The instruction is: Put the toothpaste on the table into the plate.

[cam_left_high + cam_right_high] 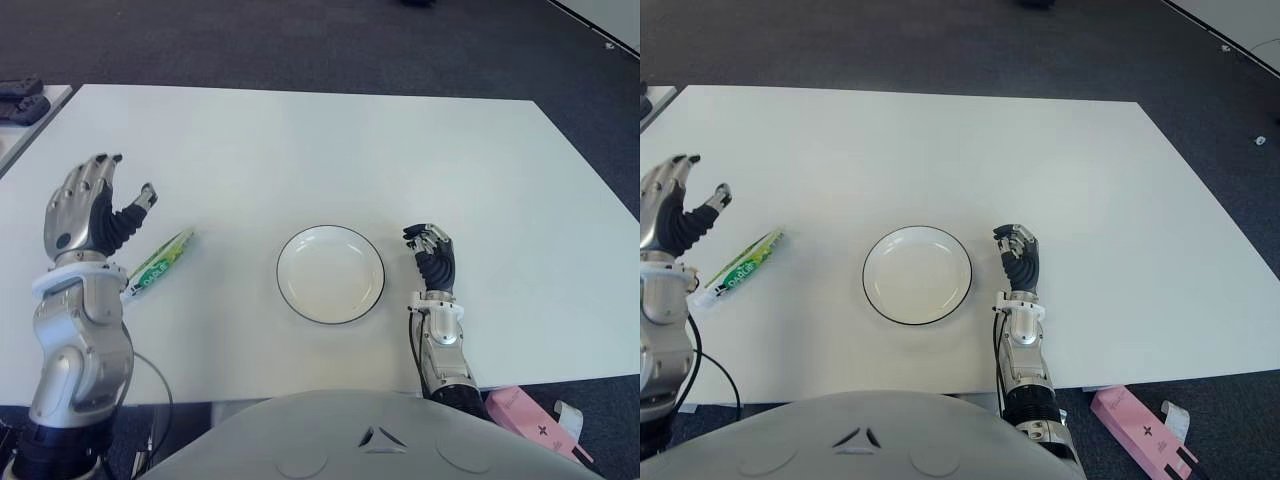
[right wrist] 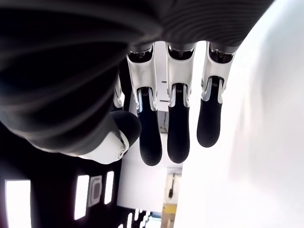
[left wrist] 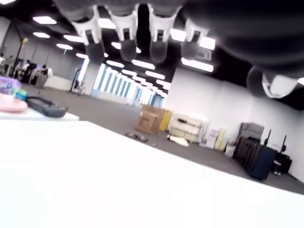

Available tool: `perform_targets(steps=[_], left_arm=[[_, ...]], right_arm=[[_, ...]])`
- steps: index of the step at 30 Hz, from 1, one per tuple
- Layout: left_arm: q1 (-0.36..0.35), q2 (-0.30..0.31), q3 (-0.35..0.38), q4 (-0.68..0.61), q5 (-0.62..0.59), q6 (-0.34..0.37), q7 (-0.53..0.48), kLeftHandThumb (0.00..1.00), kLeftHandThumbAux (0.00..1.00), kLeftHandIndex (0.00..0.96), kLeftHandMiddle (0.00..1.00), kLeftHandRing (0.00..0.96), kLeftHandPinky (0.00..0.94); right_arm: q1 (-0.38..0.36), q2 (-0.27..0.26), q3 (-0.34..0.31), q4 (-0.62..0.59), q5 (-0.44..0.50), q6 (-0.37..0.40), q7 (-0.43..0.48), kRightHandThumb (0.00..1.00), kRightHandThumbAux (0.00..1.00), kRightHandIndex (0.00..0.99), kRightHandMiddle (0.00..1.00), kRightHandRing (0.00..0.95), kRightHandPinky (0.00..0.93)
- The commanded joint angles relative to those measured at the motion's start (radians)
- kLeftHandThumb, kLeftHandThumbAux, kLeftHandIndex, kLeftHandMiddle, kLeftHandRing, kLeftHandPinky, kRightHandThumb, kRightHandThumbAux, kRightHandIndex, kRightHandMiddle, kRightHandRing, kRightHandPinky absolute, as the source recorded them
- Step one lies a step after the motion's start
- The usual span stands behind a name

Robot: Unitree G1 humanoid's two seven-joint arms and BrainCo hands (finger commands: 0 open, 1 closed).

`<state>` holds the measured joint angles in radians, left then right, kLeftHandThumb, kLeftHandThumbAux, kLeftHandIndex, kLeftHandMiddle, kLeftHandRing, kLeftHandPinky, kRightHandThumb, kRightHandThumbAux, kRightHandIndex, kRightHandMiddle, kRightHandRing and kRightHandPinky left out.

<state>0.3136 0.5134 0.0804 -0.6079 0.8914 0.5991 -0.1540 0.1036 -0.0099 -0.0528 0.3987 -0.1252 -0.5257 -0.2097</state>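
While the left hand (image 1: 95,210) hovers spread and empty, 1 toothpaste (image 1: 160,262) lies on the surface (image 1: 300,150) just beside it, left of the plate (image 1: 330,274): light, soft; pinch mid-body. Right hand (image 1: 432,255): curled, idle.

White table (image 1: 300,150), two items on it.
Plate (image 1: 330,274) sits mid-width, close to the near edge, nothing in it. Green toothpaste (image 1: 160,260) lies flat on the left, angled, well apart from the plate. A second table's corner (image 1: 30,125) shows beyond the far left corner, dark items (image 1: 20,100) on it.
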Motion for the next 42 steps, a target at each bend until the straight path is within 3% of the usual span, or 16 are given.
perform_targets(steps=[1, 5, 11, 20, 30, 36, 42], left_arm=[[0.027, 0.02, -0.021, -0.038, 0.053, 0.067, -0.162, 0.433, 0.168, 0.001, 0.008, 0.013, 0.062], [0.014, 0.081, -0.022, 0.062, 0.04, 0.055, -0.253, 0.402, 0.155, 0.0, 0.001, 0.002, 0.083], [-0.004, 0.166, -0.007, 0.24, -0.008, -0.044, -0.26, 0.389, 0.152, 0.0, 0.035, 0.07, 0.181], [0.036, 0.165, -0.002, 0.267, -0.051, -0.142, -0.195, 0.465, 0.208, 0.0, 0.125, 0.148, 0.243], [0.049, 0.179, -0.016, 0.248, -0.082, -0.14, -0.266, 0.549, 0.264, 0.0, 0.098, 0.14, 0.239], [0.044, 0.194, -0.038, 0.22, -0.064, -0.103, -0.355, 0.564, 0.266, 0.0, 0.06, 0.105, 0.216], [0.024, 0.189, -0.063, 0.244, -0.051, -0.088, -0.379, 0.564, 0.273, 0.0, 0.047, 0.09, 0.204]], right_arm=[[0.007, 0.005, 0.0, 0.045, 0.001, -0.02, -0.003, 0.713, 0.73, 0.428, 0.462, 0.444, 0.445], [0.003, 0.004, 0.0, 0.052, 0.004, -0.017, -0.002, 0.714, 0.73, 0.428, 0.461, 0.442, 0.436], [0.001, 0.002, -0.001, 0.054, 0.002, -0.003, -0.005, 0.714, 0.73, 0.427, 0.456, 0.437, 0.426], [0.0, 0.001, -0.002, 0.055, 0.008, -0.023, 0.0, 0.713, 0.73, 0.426, 0.461, 0.443, 0.447], [0.002, -0.004, -0.003, 0.053, -0.003, -0.007, -0.008, 0.711, 0.731, 0.425, 0.46, 0.448, 0.441], [0.006, -0.002, -0.003, 0.044, -0.001, 0.01, -0.01, 0.712, 0.73, 0.426, 0.459, 0.441, 0.432], [0.01, -0.002, -0.004, 0.037, 0.001, 0.018, -0.01, 0.713, 0.73, 0.426, 0.459, 0.436, 0.427]])
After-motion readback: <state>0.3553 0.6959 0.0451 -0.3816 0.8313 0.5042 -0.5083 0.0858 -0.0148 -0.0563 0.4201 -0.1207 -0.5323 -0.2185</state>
